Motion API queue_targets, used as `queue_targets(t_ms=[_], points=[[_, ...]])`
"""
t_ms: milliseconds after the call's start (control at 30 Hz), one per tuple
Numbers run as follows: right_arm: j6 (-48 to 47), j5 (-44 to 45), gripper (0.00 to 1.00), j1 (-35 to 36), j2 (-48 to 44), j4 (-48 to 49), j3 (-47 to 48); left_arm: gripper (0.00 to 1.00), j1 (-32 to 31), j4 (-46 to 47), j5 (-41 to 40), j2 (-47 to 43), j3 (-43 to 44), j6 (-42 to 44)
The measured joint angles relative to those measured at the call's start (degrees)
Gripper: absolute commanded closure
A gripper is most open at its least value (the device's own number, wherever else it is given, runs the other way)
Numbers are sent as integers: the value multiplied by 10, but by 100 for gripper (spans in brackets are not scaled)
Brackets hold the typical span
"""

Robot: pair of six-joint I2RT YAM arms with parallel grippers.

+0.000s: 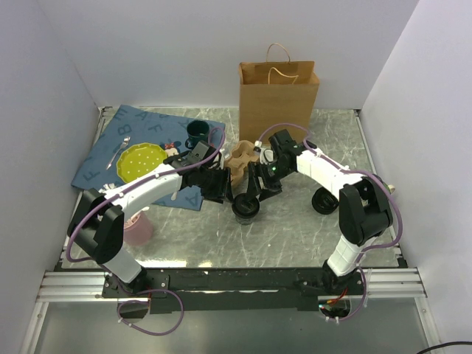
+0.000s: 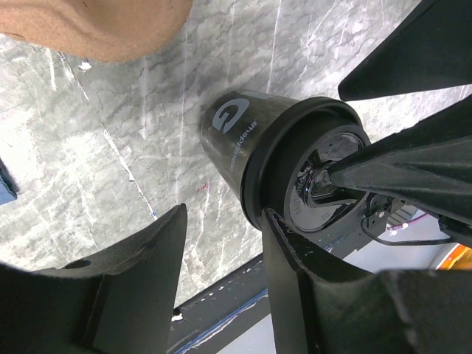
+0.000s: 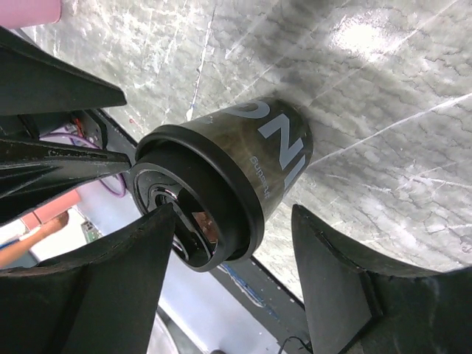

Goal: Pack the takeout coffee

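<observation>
I see the takeout coffee [image 1: 245, 209] standing lidded on the surface [image 1: 295, 236]. My left jaws are part open beside its lid; my right jaws gape around it, neither gripping

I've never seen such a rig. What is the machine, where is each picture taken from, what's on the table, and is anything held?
These are two robot arms bolted at the near edge of a table. One picture looks down from above; the other two come from a camera on each wrist. On it are a lidded black coffee cup, a paper bag, a cardboard cup carrier, a yellow plate, a green mug and a pink cup. The left fingers and right fingers are open, close beside the coffee cup; nothing is clearly gripped.
</observation>
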Motion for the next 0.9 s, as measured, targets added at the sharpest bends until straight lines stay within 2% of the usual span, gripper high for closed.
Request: queue_targets(t_ms=[567,900], points=[[5,-14,30,0,10,10,-8,49,0,0,-1,0,-6,0],[11,-23,18,0,9,13,-8,47,0,-1,-1,0,-6,0]])
